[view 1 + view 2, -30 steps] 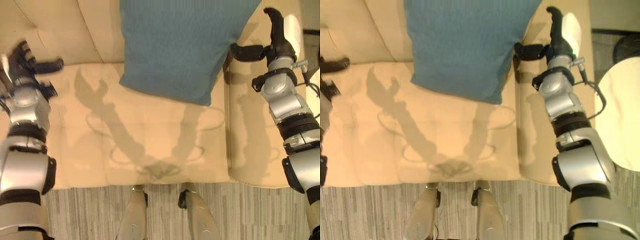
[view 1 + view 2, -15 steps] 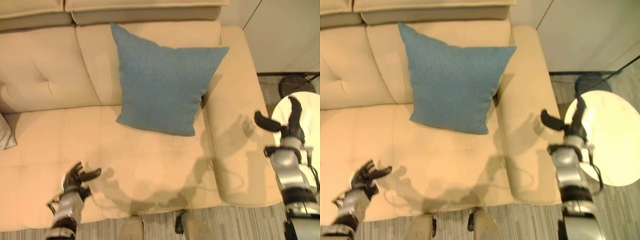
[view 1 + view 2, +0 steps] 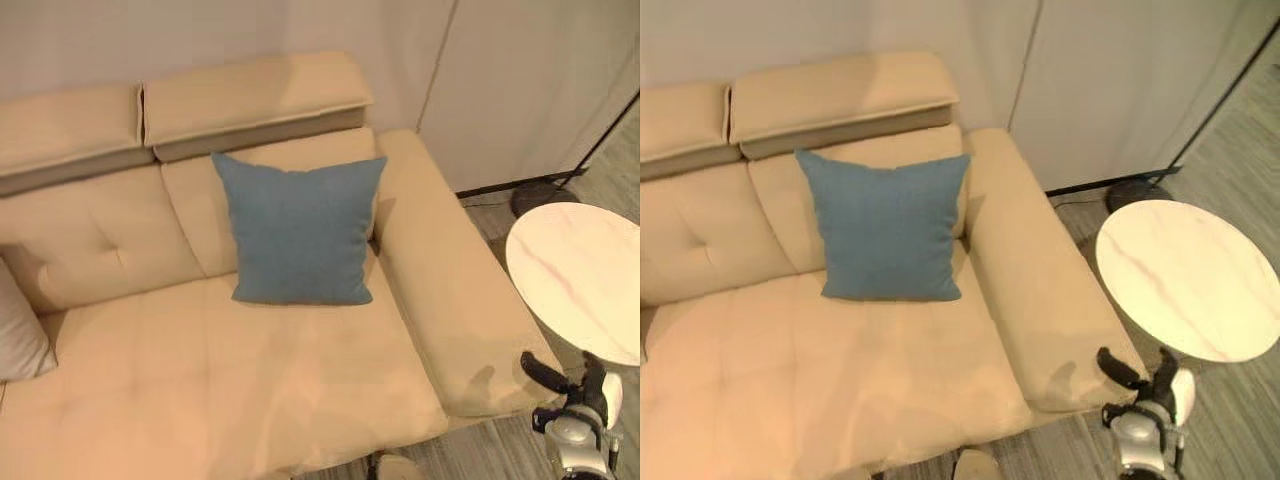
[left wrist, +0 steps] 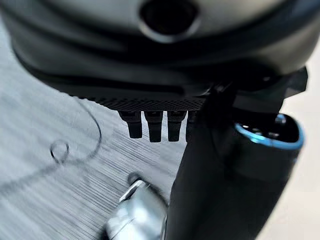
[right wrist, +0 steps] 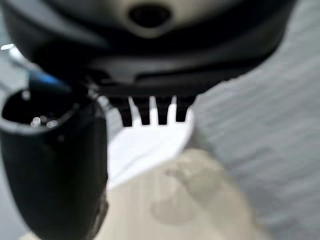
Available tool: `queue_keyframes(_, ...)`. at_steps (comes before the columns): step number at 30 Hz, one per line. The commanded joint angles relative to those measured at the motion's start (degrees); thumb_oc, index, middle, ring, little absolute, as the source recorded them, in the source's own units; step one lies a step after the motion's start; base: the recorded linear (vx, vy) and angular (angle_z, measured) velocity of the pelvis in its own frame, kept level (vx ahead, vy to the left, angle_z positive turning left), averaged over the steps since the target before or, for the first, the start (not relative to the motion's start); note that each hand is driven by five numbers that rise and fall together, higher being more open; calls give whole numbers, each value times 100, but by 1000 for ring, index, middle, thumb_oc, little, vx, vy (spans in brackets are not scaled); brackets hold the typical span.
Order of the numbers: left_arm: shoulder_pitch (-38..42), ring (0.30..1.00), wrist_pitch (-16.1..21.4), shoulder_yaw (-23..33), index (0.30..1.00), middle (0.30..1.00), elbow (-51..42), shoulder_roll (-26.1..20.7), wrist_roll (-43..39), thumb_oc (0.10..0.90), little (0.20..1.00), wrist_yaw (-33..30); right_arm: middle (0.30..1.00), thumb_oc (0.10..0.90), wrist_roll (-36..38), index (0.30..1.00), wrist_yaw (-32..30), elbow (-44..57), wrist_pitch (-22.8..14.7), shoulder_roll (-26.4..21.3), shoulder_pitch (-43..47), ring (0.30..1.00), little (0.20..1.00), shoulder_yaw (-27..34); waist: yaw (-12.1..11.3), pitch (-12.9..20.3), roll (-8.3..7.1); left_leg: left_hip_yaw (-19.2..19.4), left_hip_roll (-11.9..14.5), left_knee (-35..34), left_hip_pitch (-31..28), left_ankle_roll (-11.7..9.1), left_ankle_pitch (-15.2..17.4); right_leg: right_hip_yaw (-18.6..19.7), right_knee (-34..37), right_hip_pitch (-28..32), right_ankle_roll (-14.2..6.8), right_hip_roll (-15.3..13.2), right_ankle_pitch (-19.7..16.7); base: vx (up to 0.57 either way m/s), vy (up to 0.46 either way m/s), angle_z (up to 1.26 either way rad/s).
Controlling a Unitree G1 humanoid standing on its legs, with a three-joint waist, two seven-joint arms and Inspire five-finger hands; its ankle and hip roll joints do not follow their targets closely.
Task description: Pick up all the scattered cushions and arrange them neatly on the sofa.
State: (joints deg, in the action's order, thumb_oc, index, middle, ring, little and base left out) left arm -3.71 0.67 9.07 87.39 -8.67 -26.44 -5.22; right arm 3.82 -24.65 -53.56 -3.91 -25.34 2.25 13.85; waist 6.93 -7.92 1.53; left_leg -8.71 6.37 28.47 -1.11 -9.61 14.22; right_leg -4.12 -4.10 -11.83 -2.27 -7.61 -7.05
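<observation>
A blue square cushion (image 3: 298, 232) stands upright on the beige sofa (image 3: 200, 380), leaning against the backrest near the right armrest. A grey cushion (image 3: 18, 335) peeks in at the seat's far left edge. My right hand (image 3: 578, 392) hangs low beside the front of the right armrest, open and holding nothing, well away from both cushions. In its wrist view the right hand (image 5: 55, 165) shows straight fingers with the sofa and table beyond. My left hand (image 4: 215, 165) is open too, with striped floor past its fingers (image 4: 155, 125).
A round white marble-look side table (image 3: 585, 280) stands right of the sofa, close to my right hand. A dark lamp base (image 3: 540, 197) sits on the floor behind it by the wall. The sofa's right armrest (image 3: 450, 300) lies between cushion and table.
The camera has pulled back and up, so more of the sofa and room shows. The left arm has dropped; the left hand has left the eye views. The blue cushion has stayed put.
</observation>
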Motion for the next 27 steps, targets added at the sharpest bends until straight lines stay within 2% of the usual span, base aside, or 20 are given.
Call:
queue_keyframes(1, -335, 900, -43, -162, 900, 900, -117, -9, 835, 800, 900, 134, 900, 800, 233, 900, 108, -318, -88, -200, 103, 900, 900, -94, 229, 290, -19, -21, 509, -1607, -1146, 287, -771, 193, -1461, -651, -585, -289, 883, -424, 518, -11)
queue_keyframes(2, -240, 900, 120, -608, 900, 900, -545, 65, 873, 800, 900, 57, 900, 800, 406, 900, 209, -690, -23, -91, 23, 900, 900, -19, 293, 213, 0, 17, 306, -1786, -1108, 387, 9, 404, -1528, -704, -782, -586, 676, -225, 256, -1)
queue_keyframes(3, -240, 900, 118, -612, 900, 900, -548, 63, 873, 800, 900, 56, 900, 800, 407, 900, 210, -693, -25, -90, 24, 900, 900, -15, 293, 221, -18, 11, 283, -1793, -1093, 392, -16, 410, -1496, -706, -785, -606, 643, -463, 531, 7)
queue_keyframes(4, -103, 900, 282, -1062, 900, 900, -970, 141, 1050, 800, 900, 46, 900, 800, 556, 900, 317, -1075, 103, 31, -5, 900, 900, 10, 342, 108, -41, 155, 68, -2088, -1251, 478, 602, 453, -1349, -765, -971, -1033, 227, -389, 419, 25)
queue_keyframes(5, -75, 900, 386, -1270, 900, 900, -1111, 135, 1172, 800, 900, -81, 900, 800, 616, 900, 310, -1387, 173, 42, 23, 900, 900, 22, 315, 13, -99, 205, -87, -2101, -1249, 513, 707, 451, -1190, -761, -1052, -1253, -192, -568, 528, 43)
queue_keyframes(6, -36, 900, 388, -1421, 900, 900, -1201, 118, 1303, 800, 900, -146, 900, 800, 634, 900, 290, -1646, 245, 72, 36, 900, 900, -19, 278, -139, -124, 272, -190, -2082, -1213, 553, 680, 353, -1009, -776, -1077, -1428, -546, -337, 256, 31)
queue_keyframes(7, -33, 900, 384, -1423, 900, 900, -1205, 118, 1305, 800, 900, -149, 900, 800, 637, 900, 293, -1660, 238, 69, 46, 900, 900, -17, 277, -152, -132, 269, -202, -2073, -1215, 559, 678, 352, -972, -753, -1083, -1437, -576, -399, 224, -6)
queue_keyframes(8, 28, 900, 388, -1527, 900, 900, -1192, 102, 1516, 800, 900, -223, 900, 800, 635, 900, 292, -1856, 288, 112, 76, 900, 900, -73, 222, -288, -71, 319, -220, -1981, -1093, 597, 634, 161, -890, -759, -1047, -1526, -555, -577, 259, -35)
queue_keyframes(9, 22, 900, 301, -1633, 900, 900, -1093, 39, 1710, 800, 900, -326, 900, 800, 733, 900, 220, -2219, 358, 191, 105, 900, 900, -106, 91, -468, 11, 414, -273, -1845, -822, 666, 511, -128, -1010, -626, -938, -1545, -220, -579, 254, -34)
queue_keyframes(10, 26, 900, 302, -1632, 900, 900, -1092, 37, 1711, 800, 900, -327, 900, 800, 734, 900, 222, -2223, 356, 193, 111, 900, 900, -106, 100, -465, -7, 404, -292, -1853, -809, 666, 487, -130, -990, -628, -935, -1564, -242, -688, 285, -61)
queue_keyframes(12, -31, 900, 197, -1494, 900, 900, -781, -122, 1915, 800, 900, -481, 900, 800, 907, 900, 247, -2469, 401, 269, 34, 900, 900, -53, -144, -477, -2, 515, -526, -1795, -305, 873, 163, -292, -1576, -198, -762, -1199, 303, -465, 205, -58)
queue_keyframes(13, -28, 900, 199, -1494, 900, 900, -777, -125, 1916, 800, 900, -481, 900, 800, 908, 900, 248, -2472, 399, 272, 36, 900, 900, -52, -144, -468, -13, 514, -537, -1802, -291, 873, 143, -290, -1567, -211, -758, -1208, 289, -369, 138, -33)
queue_keyframes(14, -158, 900, 36, -1316, 900, 900, -434, -247, 2060, 800, 900, -634, 900, 800, 936, 900, 263, -2607, 388, 333, -18, 900, 900, -114, -289, -344, -19, 679, -630, -1878, -54, 1011, -44, -370, -1906, 129, -655, -838, 736, -230, 73, -25)
queue_keyframes(15, -157, 900, 37, -1313, 900, 900, -432, -251, 2061, 800, 900, -634, 900, 800, 937, 900, 263, -2608, 387, 337, -17, 900, 900, -115, -292, -331, -26, 684, -636, -1888, -37, 1012, -65, -365, -1894, 111, -652, -841, 718, -314, 97, -42)
queue_keyframes(17, -331, 900, -79, -895, 900, 900, -116, -347, 1961, 800, 900, -771, 900, 800, 951, 900, 237, -2740, 378, 391, -7, 900, 900, -194, -547, -83, -67, 1023, -694, -2039, 208, 1111, -290, -678, -1959, 661, -577, -568, 1067, -201, 23, -51)
queue_keyframes(20, -448, 900, -52, -582, 900, 900, -44, -281, 1519, 800, 900, -671, 900, 800, 1133, 900, 181, -2625, 333, 471, 132, 900, 900, -258, -756, 68, -82, 1348, -676, -2196, 331, 1110, -465, -1033, -1589, 840, -544, -526, 1069, -155, -32, -65)
queue_keyframes(21, -448, 900, -52, -578, 900, 900, -43, -279, 1515, 800, 900, -670, 900, 800, 1134, 900, 179, -2623, 336, 471, 136, 900, 900, -264, -759, 68, -79, 1356, -671, -2208, 324, 1108, -472, -1028, -1573, 843, -542, -518, 1058, -100, -62, -80)
queue_keyframes(22, -439, 900, -45, -504, 900, 900, -54, -278, 1446, 800, 900, -667, 900, 800, 1177, 900, 205, -2598, 351, 514, 181, 900, 900, -278, -797, 106, -59, 1392, -649, -2229, 329, 1085, -497, -1110, -1331, 864, -527, -547, 1219, -26, -79, -77)
queue_keyframes(23, -421, 900, -22, -493, 900, 900, -42, -267, 1423, 800, 900, -686, 900, 800, 1154, 900, 206, -2574, 350, 528, 227, 900, 900, -352, -768, 149, -82, 1429, -650, -2312, 312, 1060, -529, -1087, -944, 1012, -541, -510, 1240, -42, -107, -53)
queue_keyframes(27, -240, 900, 30, -353, 900, 900, -95, -185, 895, 800, 900, -654, 900, 800, 965, 900, 318, -2411, 394, 492, 415, 900, 900, -634, -735, 255, -2, 1555, -605, -2739, 218, 999, -800, -932, -424, 1152, -551, -342, 1203, -32, -106, -17)
